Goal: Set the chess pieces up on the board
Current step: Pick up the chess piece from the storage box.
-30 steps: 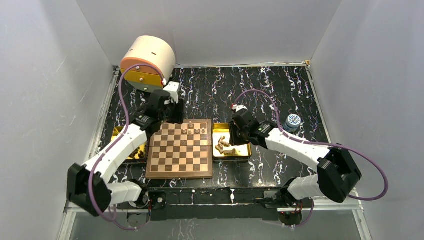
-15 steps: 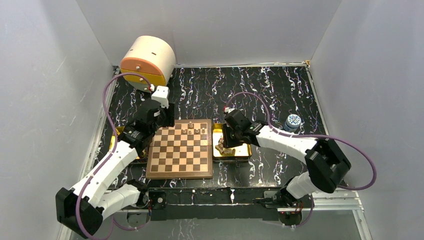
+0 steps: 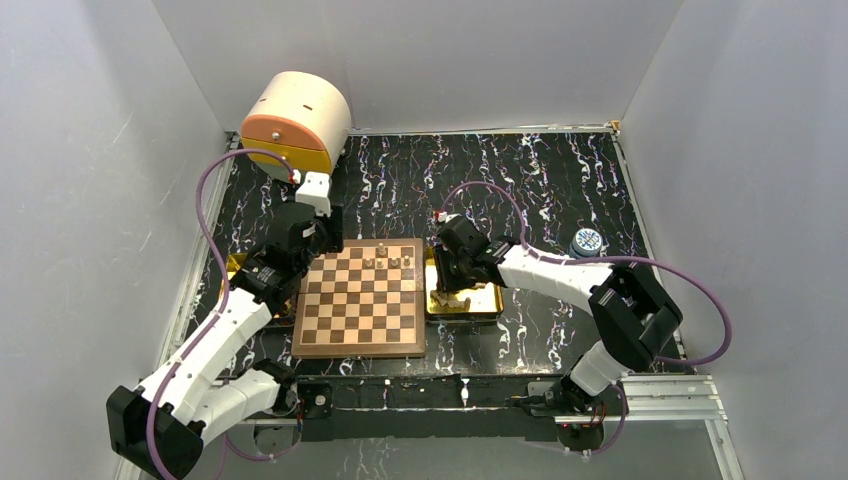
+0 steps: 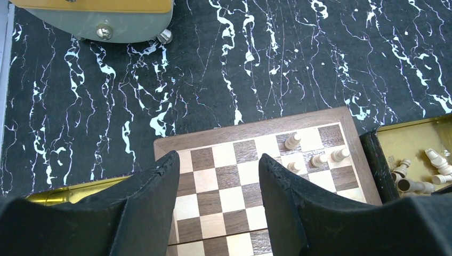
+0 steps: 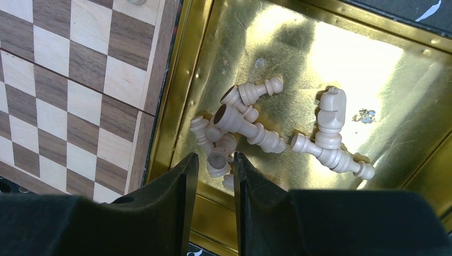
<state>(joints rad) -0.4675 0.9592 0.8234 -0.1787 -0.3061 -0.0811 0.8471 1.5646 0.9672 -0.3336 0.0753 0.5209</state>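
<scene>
r fingers sit narrowly apart astride a lying piece in the gold tray, no clear pinch. l fingers wide apart, empty, over the board far-left corner. five pieces stand on its far rows.

Enclosure: plain matte pale grey walls on three sides. Base is a black tabletop with white marbled streaks. Lighting even and diffuse, shadows soft.
</scene>
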